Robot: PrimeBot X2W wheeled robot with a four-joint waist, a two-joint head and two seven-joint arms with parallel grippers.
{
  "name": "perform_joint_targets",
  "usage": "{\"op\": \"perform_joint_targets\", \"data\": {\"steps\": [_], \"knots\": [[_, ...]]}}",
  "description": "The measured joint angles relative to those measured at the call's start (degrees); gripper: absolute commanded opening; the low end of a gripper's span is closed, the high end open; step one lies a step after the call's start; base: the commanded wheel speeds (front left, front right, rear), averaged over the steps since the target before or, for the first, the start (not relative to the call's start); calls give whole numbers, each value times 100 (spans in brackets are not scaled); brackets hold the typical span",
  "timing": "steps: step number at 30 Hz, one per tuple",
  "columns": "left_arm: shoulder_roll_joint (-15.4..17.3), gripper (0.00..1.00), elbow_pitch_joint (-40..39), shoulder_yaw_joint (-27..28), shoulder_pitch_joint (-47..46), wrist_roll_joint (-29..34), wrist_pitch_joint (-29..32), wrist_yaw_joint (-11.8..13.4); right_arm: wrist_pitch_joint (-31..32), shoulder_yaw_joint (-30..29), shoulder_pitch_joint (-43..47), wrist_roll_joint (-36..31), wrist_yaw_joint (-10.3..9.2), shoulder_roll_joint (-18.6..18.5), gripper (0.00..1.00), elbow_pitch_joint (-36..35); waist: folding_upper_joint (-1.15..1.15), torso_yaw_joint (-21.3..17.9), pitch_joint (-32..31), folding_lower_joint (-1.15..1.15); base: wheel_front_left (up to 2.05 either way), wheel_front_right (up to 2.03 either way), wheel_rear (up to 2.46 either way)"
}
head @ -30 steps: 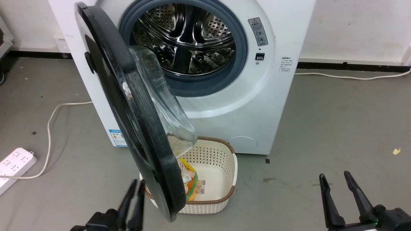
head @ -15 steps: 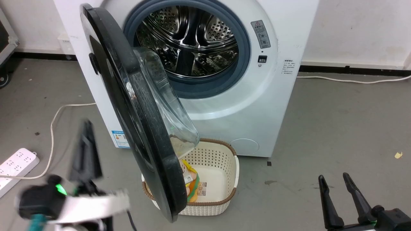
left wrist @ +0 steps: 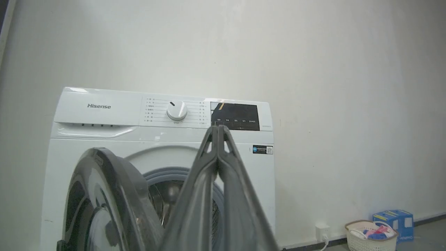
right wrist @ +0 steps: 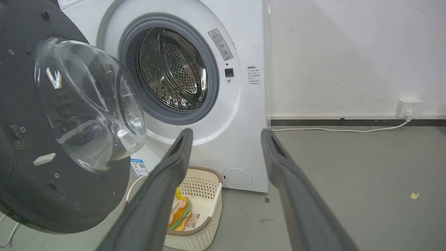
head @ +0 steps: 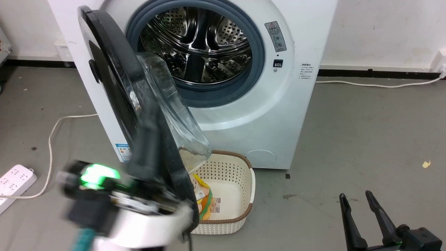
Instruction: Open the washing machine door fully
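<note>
Head view: one washing machine door [head: 118, 90] is hanging about half-open from the left edge of the one washing machine [head: 271, 115], above one basket [head: 251, 174] sitting on the floor. Two grippers are showing. The left gripper [left wrist: 217, 132], blurred, fingers pinched together, is crossing the door's lower edge. The right gripper [head: 356, 196] is resting spread wide, holding nothing. The swinging-wide step seems underway; next is probably pushing the door's inner side leftward.

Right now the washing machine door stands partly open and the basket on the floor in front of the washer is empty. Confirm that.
Not right. The washing machine door does stand partly open, but the basket is not empty: a yellow, orange and green item lies inside it, as the right wrist view shows.
</note>
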Motion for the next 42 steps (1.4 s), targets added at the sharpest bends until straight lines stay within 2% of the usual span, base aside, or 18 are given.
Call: {"op": "perform_joint_targets", "data": {"steps": [8, 12, 21, 27, 28, 42], "knots": [[2, 0, 980, -1099, 542, -209, 554, 160, 0, 19, -1, 11, 0, 19, 100, 119, 0, 7, 44, 0, 0, 0, 0], [-4, 0, 1579, -1355, 625, -383, 883, 240, 0, 32, -13, 11, 0, 21, 100, 146, 0, 27, 73, 0, 0, 0, 0], [1, 0, 2543, -1201, 621, -530, 889, 533, 0, 65, -99, 11, 0, 25, 100, 203, 0, 131, 134, 0, 0, 0, 0], [11, 0, 2789, -1134, 619, -538, 735, 552, 0, 83, -98, 49, 0, 29, 100, 254, 0, 380, 135, 0, 0, 0, 0], [18, 0, 2835, -1102, 622, -590, 691, 588, 0, 93, -95, 52, 0, 25, 100, 258, 0, 566, 132, 0, 0, 0, 0], [358, 0, 2708, -400, 624, -892, 550, 901, -1, 190, -104, 60, 0, -34, 100, 272, 0, 1705, 238, 0, 0, 0, 0]]}}
